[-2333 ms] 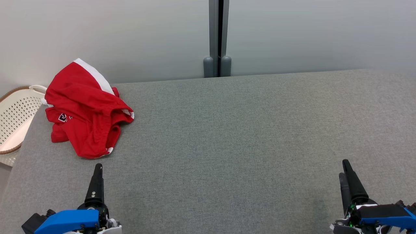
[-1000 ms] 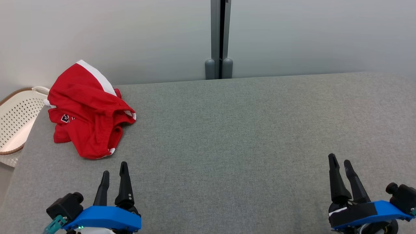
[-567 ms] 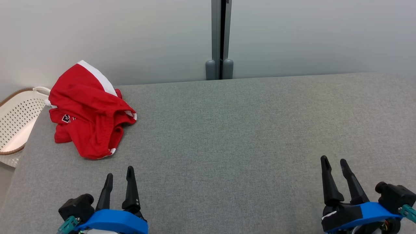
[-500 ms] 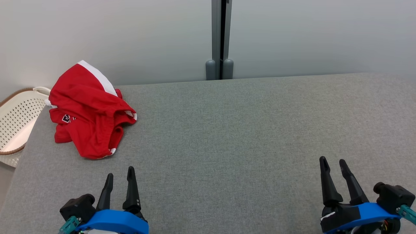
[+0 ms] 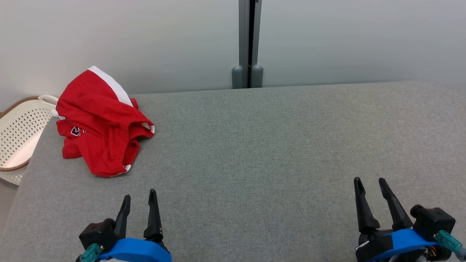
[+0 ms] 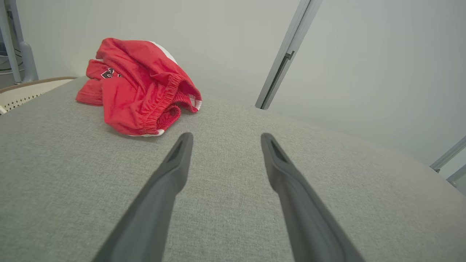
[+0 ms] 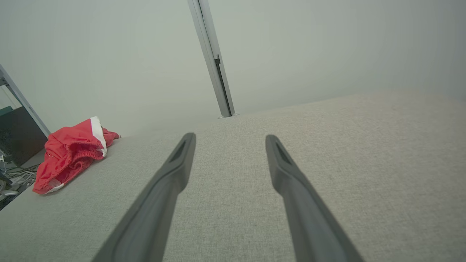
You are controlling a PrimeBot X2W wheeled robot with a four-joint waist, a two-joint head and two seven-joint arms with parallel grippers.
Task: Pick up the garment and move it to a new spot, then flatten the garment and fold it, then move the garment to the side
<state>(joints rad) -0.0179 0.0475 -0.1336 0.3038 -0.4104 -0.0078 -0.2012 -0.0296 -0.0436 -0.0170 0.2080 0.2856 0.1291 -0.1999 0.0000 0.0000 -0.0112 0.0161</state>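
The garment [image 5: 100, 123] is a pair of red shorts with white trim, crumpled in a heap at the far left corner of the grey table [image 5: 255, 145]. In the left wrist view the garment [image 6: 138, 87] lies ahead and to the left of my fingers; from the right wrist the garment [image 7: 69, 153] sits far off at the left. My left gripper [image 5: 139, 195] hovers open near the front edge, short of the heap, nothing between its fingers. Over the front right of the table my right gripper [image 5: 369, 181] is open and empty too.
A white perforated basket [image 5: 18, 134] with a brown rim stands just off the table's left edge, beside the garment. A pale wall with a grey vertical post [image 5: 248, 43] runs behind the table's far edge.
Both grippers have turned so their two fingers show side by side. The left one has shifted a little right, the right one a little left. The garment lies as before.
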